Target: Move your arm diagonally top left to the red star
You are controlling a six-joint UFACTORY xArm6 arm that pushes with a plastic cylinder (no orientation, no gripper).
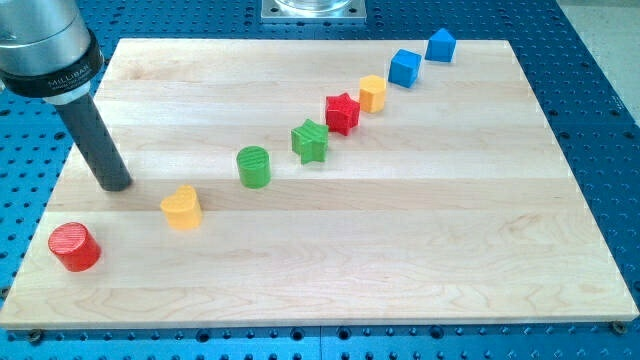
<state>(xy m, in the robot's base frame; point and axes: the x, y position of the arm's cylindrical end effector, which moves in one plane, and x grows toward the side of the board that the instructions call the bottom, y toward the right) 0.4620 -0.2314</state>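
Observation:
The red star (342,112) sits on the wooden board (400,230) above the middle, in a diagonal row of blocks. My tip (116,185) rests on the board at the view's left, far to the lower left of the red star. It stands left of the yellow heart (182,208) and above the red cylinder (74,246), touching neither. The dark rod rises from the tip to the silver arm body at the top left corner.
The row runs from lower left to upper right: red cylinder, yellow heart, green cylinder (254,166), green star (310,141), red star, yellow block (372,93), blue block (404,68), blue block (440,45). A blue perforated table surrounds the board.

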